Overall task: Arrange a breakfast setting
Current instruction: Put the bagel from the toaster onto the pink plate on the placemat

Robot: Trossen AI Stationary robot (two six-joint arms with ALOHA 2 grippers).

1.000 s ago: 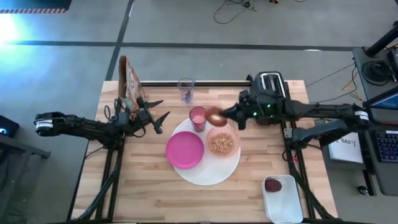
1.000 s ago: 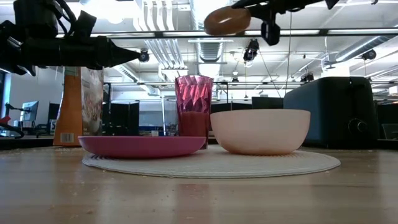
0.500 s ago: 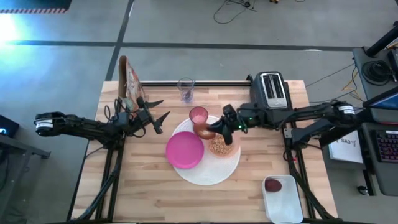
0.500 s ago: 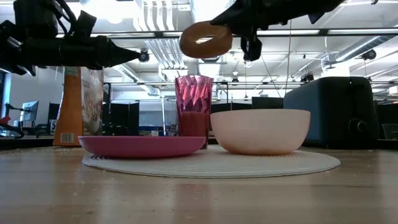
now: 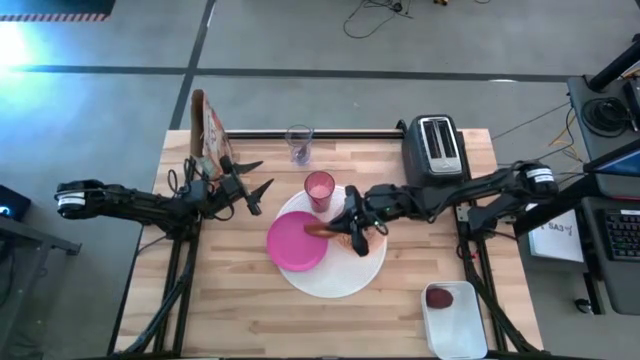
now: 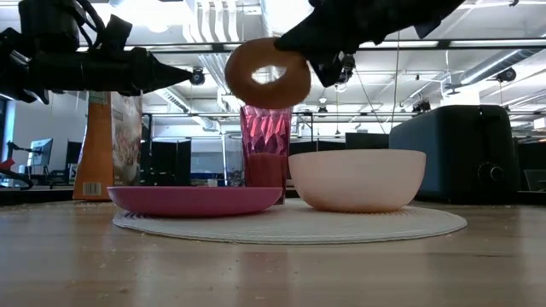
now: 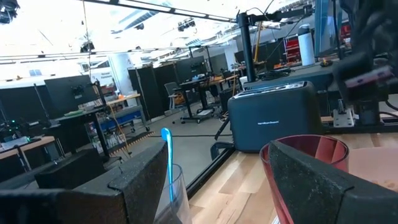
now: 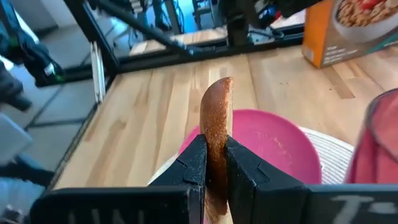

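Mostly set: big round white placemat [image 5: 335,285] mid-bench carrying smaller magenta plate [image 5: 291,246], pale pink bowl [image 6: 357,180], pink tumbler [image 5: 319,187]. Right gripper [image 5: 343,228] clamping browned ring bagel [image 6: 268,73] above magenta plate, unplaced. Left gripper [image 5: 256,186] spread wide near left edge.

Overhead and table-level views, both on the white placemat [image 5: 345,280].
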